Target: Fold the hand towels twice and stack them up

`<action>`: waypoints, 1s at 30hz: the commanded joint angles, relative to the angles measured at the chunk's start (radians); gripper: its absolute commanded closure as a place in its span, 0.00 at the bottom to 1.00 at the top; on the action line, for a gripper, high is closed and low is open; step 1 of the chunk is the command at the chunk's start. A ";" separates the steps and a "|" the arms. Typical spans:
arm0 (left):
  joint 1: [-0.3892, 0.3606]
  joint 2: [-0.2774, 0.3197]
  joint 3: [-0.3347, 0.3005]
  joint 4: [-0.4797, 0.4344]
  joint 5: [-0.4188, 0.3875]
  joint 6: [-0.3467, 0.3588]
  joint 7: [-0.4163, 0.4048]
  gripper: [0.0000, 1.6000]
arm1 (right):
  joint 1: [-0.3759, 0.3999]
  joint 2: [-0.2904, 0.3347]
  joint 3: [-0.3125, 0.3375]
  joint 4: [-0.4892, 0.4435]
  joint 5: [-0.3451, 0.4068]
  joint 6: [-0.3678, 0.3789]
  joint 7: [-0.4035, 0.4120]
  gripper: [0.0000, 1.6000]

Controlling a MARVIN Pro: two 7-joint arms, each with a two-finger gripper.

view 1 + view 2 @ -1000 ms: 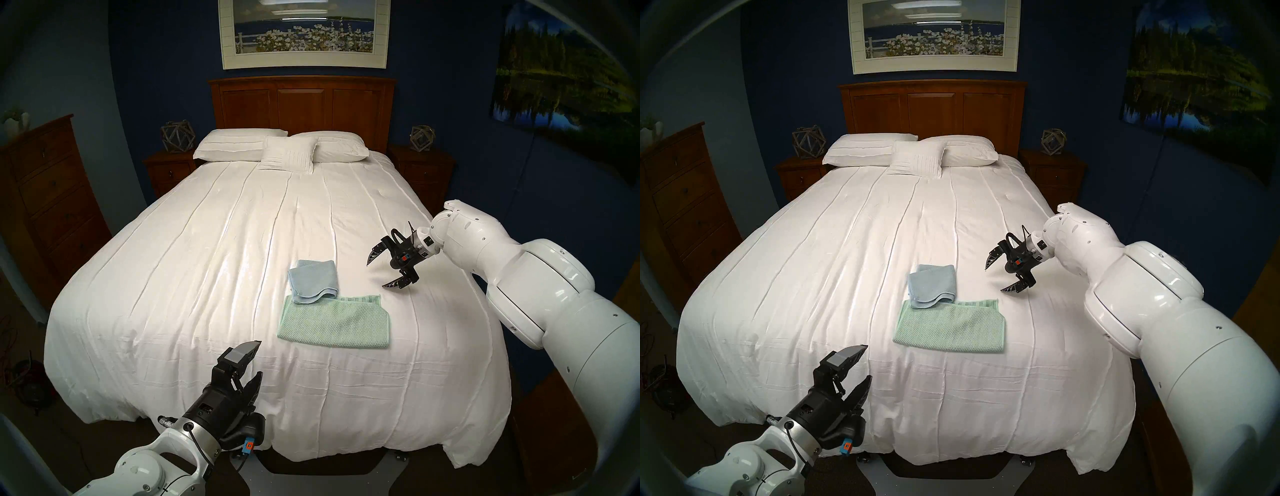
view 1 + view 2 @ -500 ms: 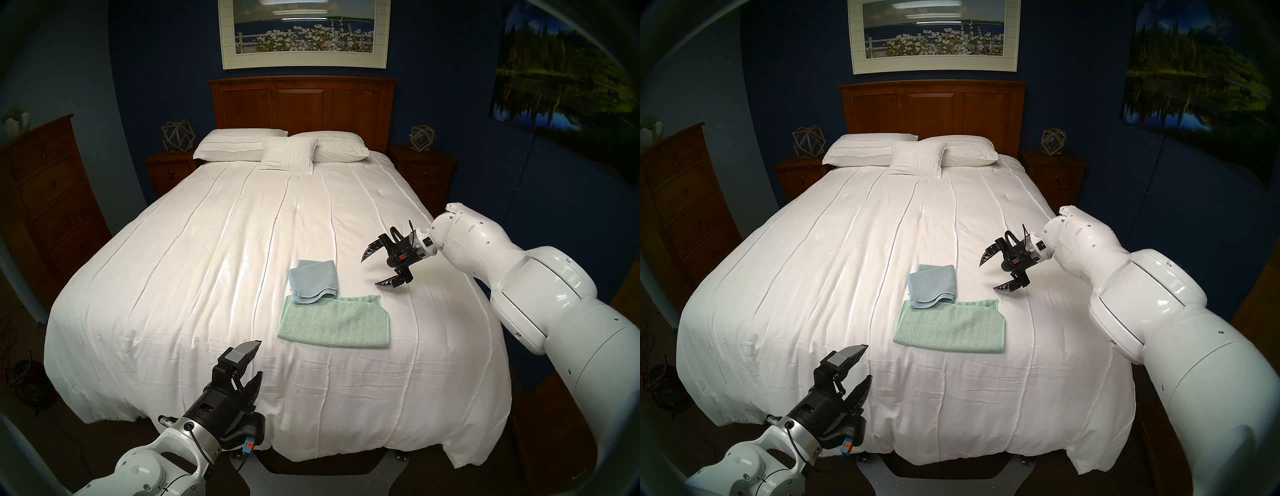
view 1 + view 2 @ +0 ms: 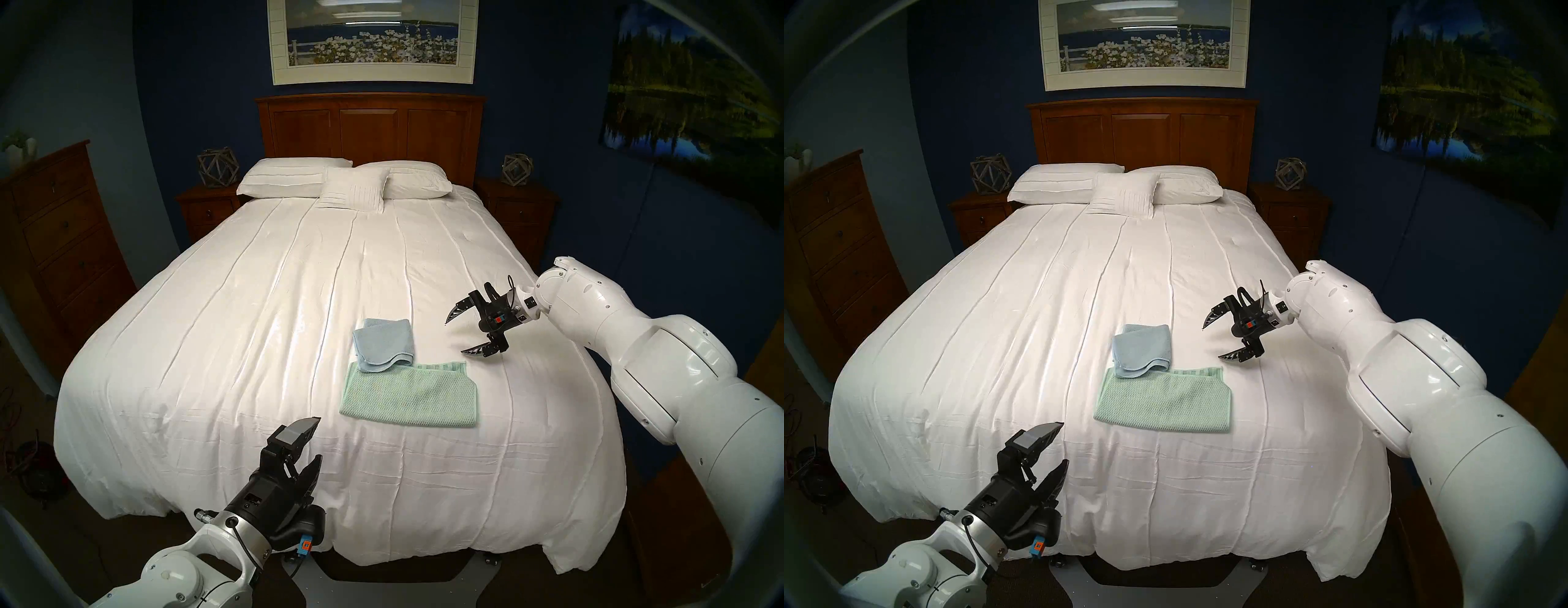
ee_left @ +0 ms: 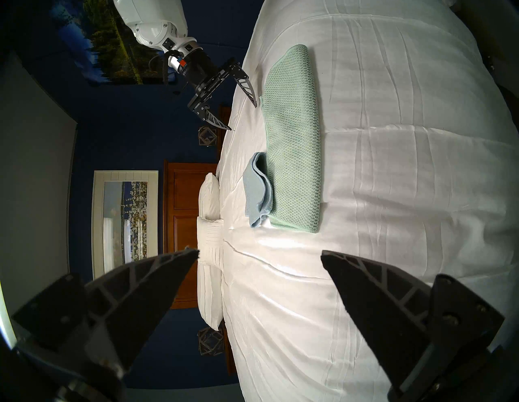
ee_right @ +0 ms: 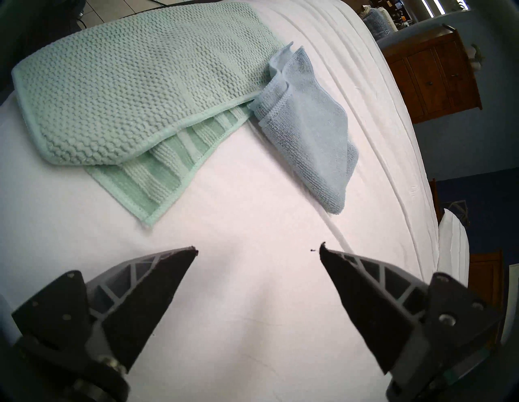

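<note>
Right hand (image 3: 454, 333) shifted slightly right, open; towels (image 3: 409, 397) unmoved.

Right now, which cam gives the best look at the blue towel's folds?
The right wrist view: the blue towel shows up close, with its stitched hems and layered corner sharp, one corner lying on the green towel. Both head views show it small, from above. The left wrist view shows it edge-on, sideways.
</note>
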 commanded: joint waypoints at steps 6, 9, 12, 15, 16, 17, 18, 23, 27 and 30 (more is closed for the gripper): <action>-0.004 -0.001 0.001 -0.013 0.000 -0.001 0.004 0.00 | -0.040 0.062 0.020 -0.076 0.057 0.001 0.026 0.00; -0.004 -0.001 0.002 -0.013 0.000 -0.001 0.004 0.00 | -0.051 0.074 0.025 -0.098 0.070 0.001 0.026 0.00; -0.005 -0.001 0.002 -0.012 0.000 -0.001 0.004 0.00 | -0.066 0.091 0.032 -0.132 0.088 0.001 0.026 0.00; -0.006 -0.001 0.003 -0.012 0.000 -0.001 0.004 0.00 | -0.077 0.104 0.036 -0.157 0.100 0.001 0.026 0.00; -0.006 -0.001 0.003 -0.012 0.000 -0.001 0.004 0.00 | -0.081 0.109 0.037 -0.166 0.104 0.001 0.026 0.00; -0.006 -0.001 0.003 -0.012 0.000 -0.001 0.004 0.00 | -0.084 0.113 0.038 -0.175 0.108 0.001 0.026 0.00; -0.006 -0.001 0.003 -0.012 0.000 -0.001 0.004 0.00 | -0.087 0.117 0.039 -0.183 0.112 0.001 0.026 0.00; -0.007 -0.001 0.004 -0.011 0.000 -0.001 0.004 0.00 | -0.103 0.143 0.042 -0.233 0.130 0.001 0.026 0.00; -0.008 -0.001 0.004 -0.010 0.000 -0.001 0.004 0.00 | -0.129 0.180 0.034 -0.269 0.136 0.001 0.034 0.00; -0.009 -0.001 0.004 -0.010 0.000 -0.001 0.004 0.00 | -0.150 0.206 0.029 -0.293 0.140 0.001 0.037 0.00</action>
